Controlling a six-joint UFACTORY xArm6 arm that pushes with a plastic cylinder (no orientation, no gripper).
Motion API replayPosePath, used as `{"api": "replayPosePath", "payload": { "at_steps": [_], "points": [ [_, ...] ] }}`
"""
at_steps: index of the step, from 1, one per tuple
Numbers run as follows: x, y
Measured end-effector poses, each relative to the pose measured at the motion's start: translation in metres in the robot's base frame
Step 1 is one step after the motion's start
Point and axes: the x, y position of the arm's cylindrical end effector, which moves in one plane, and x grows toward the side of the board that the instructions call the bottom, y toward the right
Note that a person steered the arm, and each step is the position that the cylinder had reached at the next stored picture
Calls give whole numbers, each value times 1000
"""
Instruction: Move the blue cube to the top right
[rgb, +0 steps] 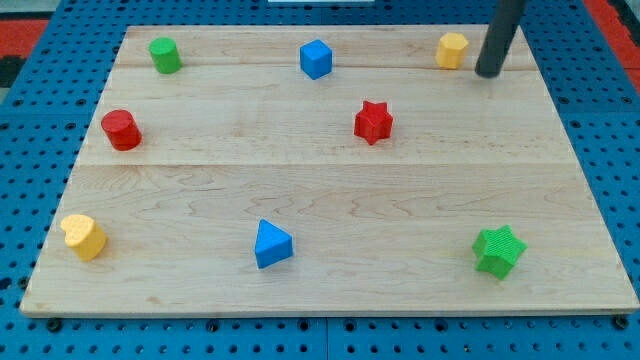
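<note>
Resting on the wooden board (330, 190), my tip (489, 73) sits beside the yellow block (452, 49).

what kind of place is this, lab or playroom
Probably a robotics lab bench: a pale wooden board on a blue perforated table, small coloured blocks like the blue cube, and my tip.

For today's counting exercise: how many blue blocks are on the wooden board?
2. The blue cube sits near the view's top, middle; the blue triangular block lies near the view's bottom, middle. Nothing seems hidden.
</note>
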Motion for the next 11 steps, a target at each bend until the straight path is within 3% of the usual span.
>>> {"api": "replayPosePath", "payload": {
  "at_steps": [3, 4, 5, 6, 8, 9, 10, 11],
  "points": [
    [-25, -43],
    [30, -104],
    [38, -154],
    [18, -142],
    [54, -305],
    [20, -298],
    [-2, -222],
    [-10, -249]
  ]
}}
